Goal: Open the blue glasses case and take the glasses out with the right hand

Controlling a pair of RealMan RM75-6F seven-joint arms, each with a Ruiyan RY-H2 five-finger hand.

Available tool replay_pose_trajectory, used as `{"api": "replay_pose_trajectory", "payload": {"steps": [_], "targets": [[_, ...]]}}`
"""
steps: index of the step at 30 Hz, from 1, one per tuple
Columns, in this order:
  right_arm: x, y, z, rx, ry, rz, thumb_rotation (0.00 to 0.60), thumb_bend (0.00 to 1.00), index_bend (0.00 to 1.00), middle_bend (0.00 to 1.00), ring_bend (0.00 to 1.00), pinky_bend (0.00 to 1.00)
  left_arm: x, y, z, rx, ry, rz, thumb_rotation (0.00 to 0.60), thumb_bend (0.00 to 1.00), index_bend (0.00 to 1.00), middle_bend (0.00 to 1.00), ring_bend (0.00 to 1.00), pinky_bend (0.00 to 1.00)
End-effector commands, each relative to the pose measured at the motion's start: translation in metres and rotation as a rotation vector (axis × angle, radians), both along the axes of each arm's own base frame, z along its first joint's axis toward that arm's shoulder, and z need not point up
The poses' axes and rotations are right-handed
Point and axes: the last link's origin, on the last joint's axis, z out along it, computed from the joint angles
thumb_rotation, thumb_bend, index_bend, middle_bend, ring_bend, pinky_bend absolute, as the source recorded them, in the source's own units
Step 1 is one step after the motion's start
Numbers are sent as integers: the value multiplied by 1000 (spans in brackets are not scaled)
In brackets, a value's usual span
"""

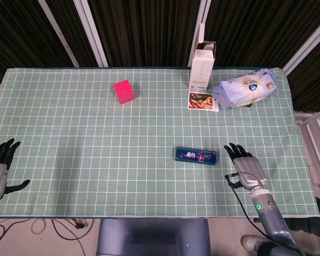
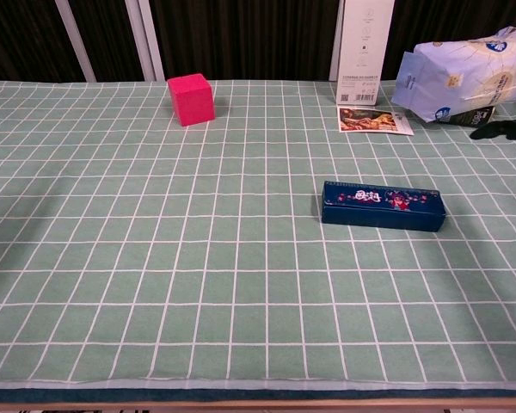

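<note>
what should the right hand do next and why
Probably move a little further left, toward the blue glasses case. The right hand is open, just off the case's right end and not touching it, and the case is shut, lying flat on the table.
</note>
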Motion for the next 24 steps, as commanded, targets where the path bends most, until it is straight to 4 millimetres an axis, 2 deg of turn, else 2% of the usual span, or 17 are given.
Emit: {"api": "replay_pose_trajectory", "payload": {"steps": [1, 8, 14, 24], "targets": [[44, -30, -32, 69, 10, 34, 600, 119, 0, 0, 0, 242, 0, 0, 0, -4, -3, 2, 600, 0, 0, 0, 0, 0], [65, -49, -68, 100, 36, 16, 600, 125, 25, 0, 0, 242, 0, 1, 1, -13, -24, 9, 600, 0, 0, 0, 0, 0], [80, -61, -91, 111, 36, 8, 600, 130, 35, 0, 0, 241, -1, 2, 1, -19, -38, 20, 600, 0, 0, 0, 0, 0], [100, -80, -108, 104, 54, 18, 600, 184, 195, 0, 0, 242, -2, 3, 3, -25, -64, 40, 600, 0, 0, 0, 0, 0]]}}
